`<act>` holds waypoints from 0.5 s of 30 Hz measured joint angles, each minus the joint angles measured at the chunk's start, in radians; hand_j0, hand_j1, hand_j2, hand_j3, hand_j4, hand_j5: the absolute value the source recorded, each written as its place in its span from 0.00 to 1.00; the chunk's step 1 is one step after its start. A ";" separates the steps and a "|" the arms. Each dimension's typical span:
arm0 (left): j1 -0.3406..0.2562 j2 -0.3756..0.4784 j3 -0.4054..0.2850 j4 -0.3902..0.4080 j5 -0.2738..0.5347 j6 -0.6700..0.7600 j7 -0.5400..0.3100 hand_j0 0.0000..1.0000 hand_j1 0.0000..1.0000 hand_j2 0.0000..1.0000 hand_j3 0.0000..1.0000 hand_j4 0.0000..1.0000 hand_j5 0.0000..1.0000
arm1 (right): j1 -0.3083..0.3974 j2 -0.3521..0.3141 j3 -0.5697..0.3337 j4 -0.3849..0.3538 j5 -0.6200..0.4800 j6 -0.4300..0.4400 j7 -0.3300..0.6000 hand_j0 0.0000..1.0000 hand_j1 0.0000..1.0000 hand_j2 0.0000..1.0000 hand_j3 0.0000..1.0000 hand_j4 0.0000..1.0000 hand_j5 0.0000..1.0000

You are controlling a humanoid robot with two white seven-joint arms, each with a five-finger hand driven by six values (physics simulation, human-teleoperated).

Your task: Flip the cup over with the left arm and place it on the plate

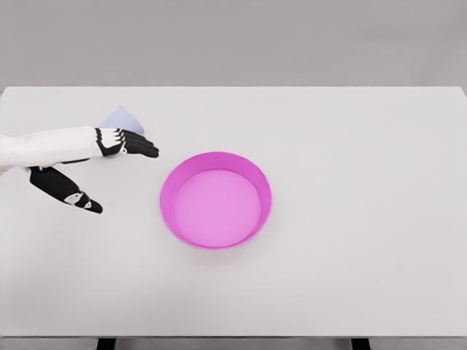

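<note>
A white table [350, 146] fills the view beneath a plain grey wall [233, 36]. A magenta plate [216, 200] sits near centre. At nine o'clock, the left hand [95, 164] reaches in, fingers spread, holding nothing; the pale blue cup [124, 118] lies just behind it.
</note>
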 measured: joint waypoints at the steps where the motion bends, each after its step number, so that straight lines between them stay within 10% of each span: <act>1: 0.000 0.001 0.000 0.000 0.003 0.000 0.000 1.00 1.00 1.00 1.00 1.00 1.00 | 0.002 0.000 0.001 0.000 0.000 -0.001 0.000 1.00 1.00 1.00 1.00 1.00 1.00; 15: 0.063 -0.041 0.032 0.001 0.206 0.000 0.000 1.00 1.00 1.00 1.00 1.00 1.00 | 0.006 0.000 0.003 0.002 0.000 0.000 0.000 1.00 1.00 1.00 1.00 1.00 1.00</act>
